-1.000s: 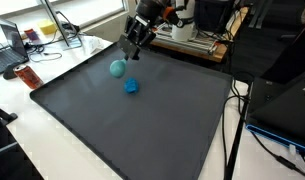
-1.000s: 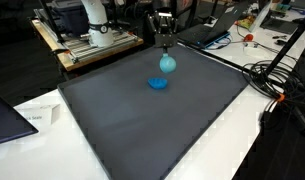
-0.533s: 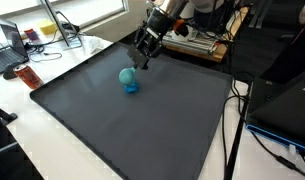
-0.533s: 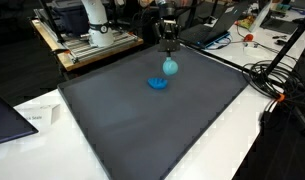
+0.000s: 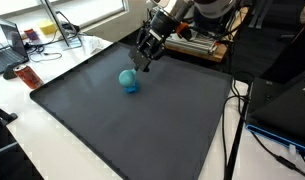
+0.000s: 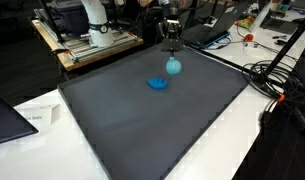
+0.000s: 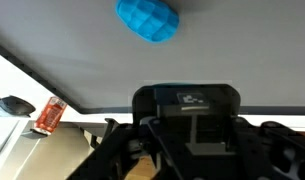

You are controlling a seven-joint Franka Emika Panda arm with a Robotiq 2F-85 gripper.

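1. The teal ball (image 5: 126, 75) is over the far part of the dark grey mat (image 5: 142, 130), left of the mat's middle in an exterior view.
2. My gripper (image 5: 143, 62) hangs tilted just right of the ball and a little farther back. In an exterior view it shows straight above the ball (image 6: 173, 66), very close to it.
3. My jaws are about half open. The fingertips grip the ball.
4. A blue lump (image 5: 131, 87) lies on the mat just on the near side of the ball. In an exterior view it sits to the ball's near left (image 6: 157, 83), a little apart.
5. In the wrist view a blue faceted thing (image 7: 147, 20) lies on the mat beyond the black body of my gripper. It is the blue lump.
6. A red can (image 5: 28, 78) lies on the white table (image 5: 62, 140) at the mat's left edge.
7. Cables (image 6: 277, 85) trail on the table right of the mat, well apart from the ball.
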